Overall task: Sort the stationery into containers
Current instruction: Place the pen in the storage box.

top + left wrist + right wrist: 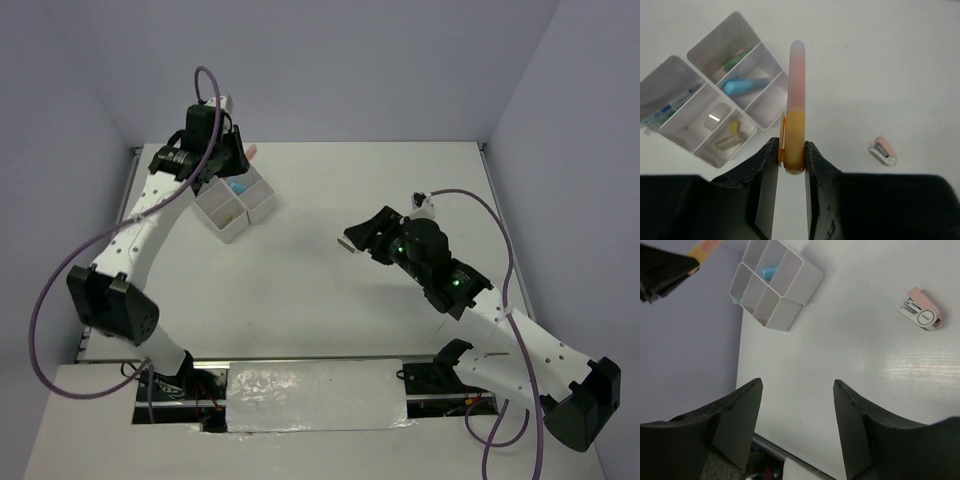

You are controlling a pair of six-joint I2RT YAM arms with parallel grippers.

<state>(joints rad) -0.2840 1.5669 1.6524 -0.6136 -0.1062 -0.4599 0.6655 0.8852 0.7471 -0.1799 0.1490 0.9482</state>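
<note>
Left gripper (791, 151) of mine pinches the orange-and-pink marker (796, 90) near the containers (715, 45). My right gripper (797, 390) gapes above the table (840, 355).

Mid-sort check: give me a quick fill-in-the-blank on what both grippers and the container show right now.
1. The left gripper grips the two-tone marker by its orange end; its free end is ____.
2. The right gripper stands ____, with nothing between its fingers.
3. The stubby marker lying inside the container is light ____.
Missing words: pink; open; blue.
</note>
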